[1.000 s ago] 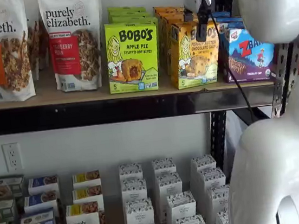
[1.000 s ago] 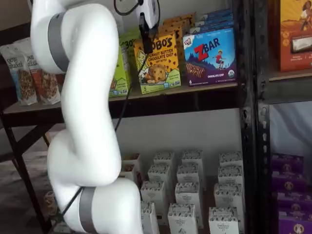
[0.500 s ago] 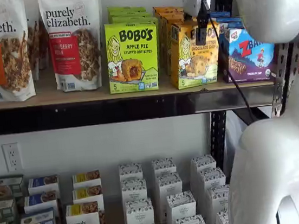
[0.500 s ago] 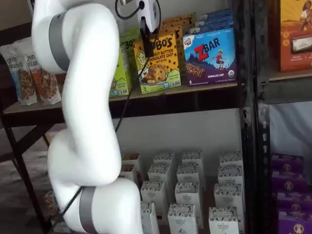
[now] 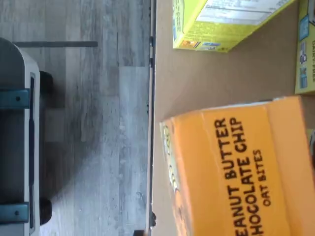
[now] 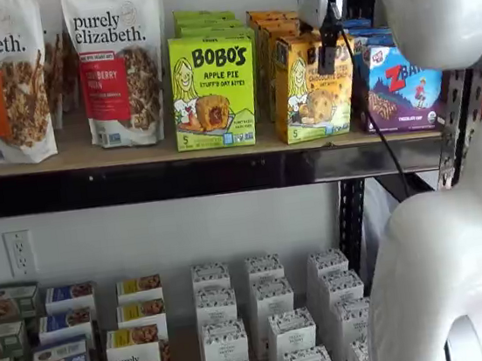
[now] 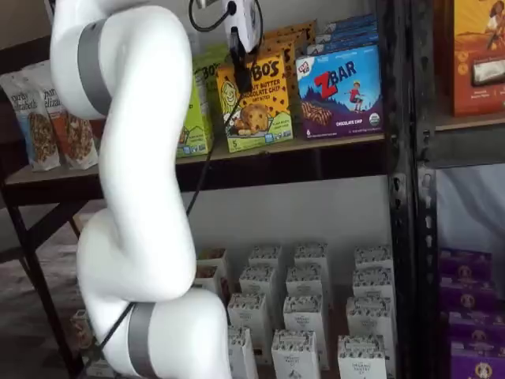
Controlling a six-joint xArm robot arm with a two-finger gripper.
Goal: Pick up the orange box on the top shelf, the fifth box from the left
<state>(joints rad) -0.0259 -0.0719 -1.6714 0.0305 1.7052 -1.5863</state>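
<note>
The top shelf (image 6: 132,150) is faced head-on from near in a shelf view, and obliquely from about seven o'clock, farther back, in a shelf view (image 7: 331,146). The orange box (image 6: 310,84) (image 7: 256,99) is shared by both. It is seen closely from above in the wrist view (image 5: 241,172).

Yellow-orange on the orange box (image 6: 314,92), black BOBO'S lettering and a blonde cartoon girl on its face; the wrist view shows its plain orange top (image 5: 241,167) with black print. Centre of the shelf view, a lime-green apple pie box (image 6: 213,91). At right, the ZBar box (image 7: 341,92), blue-purple with red letters. Tan board, black rail on the top shelf (image 6: 179,177). White body, black fingers on the gripper (image 7: 241,67). Low down, small white boxes (image 6: 272,322) with dark speckled tops.
</note>
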